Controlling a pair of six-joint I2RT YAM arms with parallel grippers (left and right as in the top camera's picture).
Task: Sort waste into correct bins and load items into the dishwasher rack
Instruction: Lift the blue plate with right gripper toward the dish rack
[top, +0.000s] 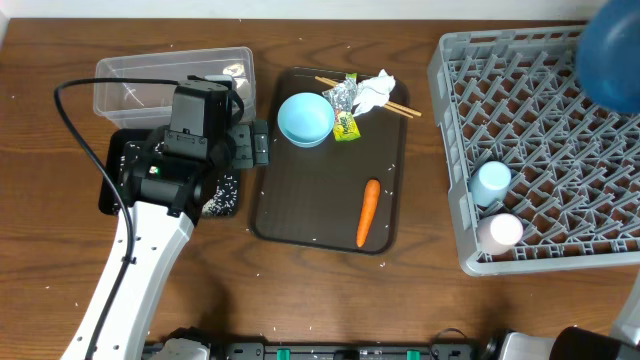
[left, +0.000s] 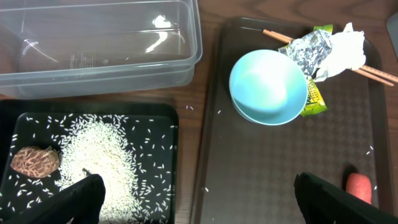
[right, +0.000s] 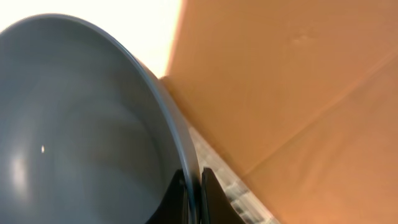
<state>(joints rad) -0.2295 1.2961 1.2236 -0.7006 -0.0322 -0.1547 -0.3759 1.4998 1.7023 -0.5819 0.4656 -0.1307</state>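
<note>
The right gripper (right: 194, 186) pinches the big blue bowl (right: 74, 124) by its rim above the rack (top: 520, 110), while the left gripper (left: 198, 186) hangs wide open between the black tray (left: 93, 107) and the brown tray (left: 280, 162).

A wooden table (top: 300, 305) fills nearly the whole overhead view. It is dark reddish-brown, its grain running left to right; the light on it is even, the shadows soft; along its far edge lies a pale strip (top: 300, 8), too narrow to tell wall from floor; the right wrist view shows a tan, cardboard-like panel (right: 298, 93) with one slanting crease, and beside it a washed-out white patch (right: 143, 18) of glare.
</note>
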